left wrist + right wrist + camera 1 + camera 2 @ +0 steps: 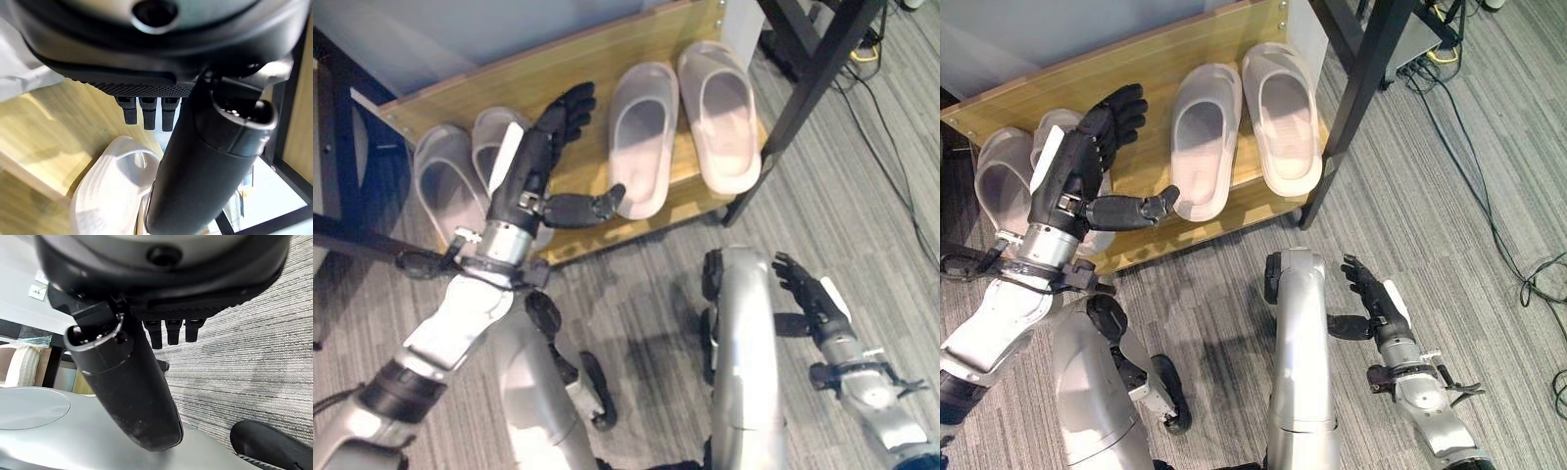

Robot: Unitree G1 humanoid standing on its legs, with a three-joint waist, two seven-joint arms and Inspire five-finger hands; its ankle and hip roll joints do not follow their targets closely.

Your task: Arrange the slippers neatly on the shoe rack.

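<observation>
Slippers [643, 137] sit paired on the shoe rack [597, 59]; left hand [540, 162] above, fingers [149, 111] straight, empty.

Even indoor light; wrist views blur close-up.

Bare shelf gap [587, 147] between slipper pairs — black table leg [808, 98] rightward

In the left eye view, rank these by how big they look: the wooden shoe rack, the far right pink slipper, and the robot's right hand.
1. Wooden shoe rack, by far the largest.
2. Far right pink slipper.
3. Right hand, smallest, even though it sits nearer the camera than the slipper.
</observation>
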